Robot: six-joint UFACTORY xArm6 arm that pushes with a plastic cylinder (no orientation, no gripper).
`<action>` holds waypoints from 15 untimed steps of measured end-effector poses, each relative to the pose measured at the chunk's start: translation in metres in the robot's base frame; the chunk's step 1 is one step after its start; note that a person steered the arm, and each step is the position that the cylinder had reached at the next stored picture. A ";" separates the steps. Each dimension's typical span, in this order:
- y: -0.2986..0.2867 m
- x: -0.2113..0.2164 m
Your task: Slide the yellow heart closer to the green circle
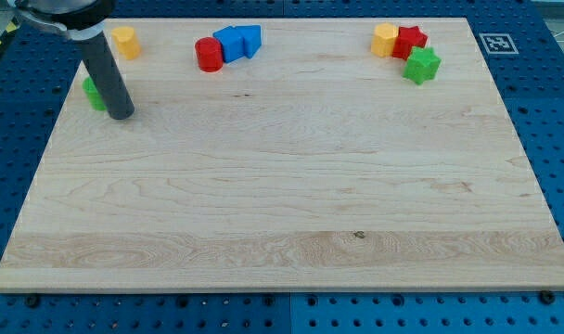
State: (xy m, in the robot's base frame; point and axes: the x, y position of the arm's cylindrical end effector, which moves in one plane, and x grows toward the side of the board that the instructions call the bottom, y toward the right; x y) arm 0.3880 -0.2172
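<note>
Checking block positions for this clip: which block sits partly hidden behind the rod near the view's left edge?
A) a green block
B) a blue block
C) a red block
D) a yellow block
A: the green block peeks out just left of the rod, right beside my tip; the yellow block stands clear above it toward the view's top.

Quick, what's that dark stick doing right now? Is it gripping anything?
End effector: a plain rod, nothing to open or close, holding nothing. My tip rests on the board, right beside the partly hidden green block.
</note>
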 end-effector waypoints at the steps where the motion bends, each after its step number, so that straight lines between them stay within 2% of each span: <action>1: 0.006 -0.018; 2: 0.039 -0.051; 4: 0.036 -0.150; 5: 0.015 -0.189; 7: -0.027 -0.193; 12: -0.031 -0.087; 13: -0.032 -0.086; 14: -0.029 -0.145; 15: 0.009 -0.162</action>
State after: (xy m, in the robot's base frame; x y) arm 0.2264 -0.2078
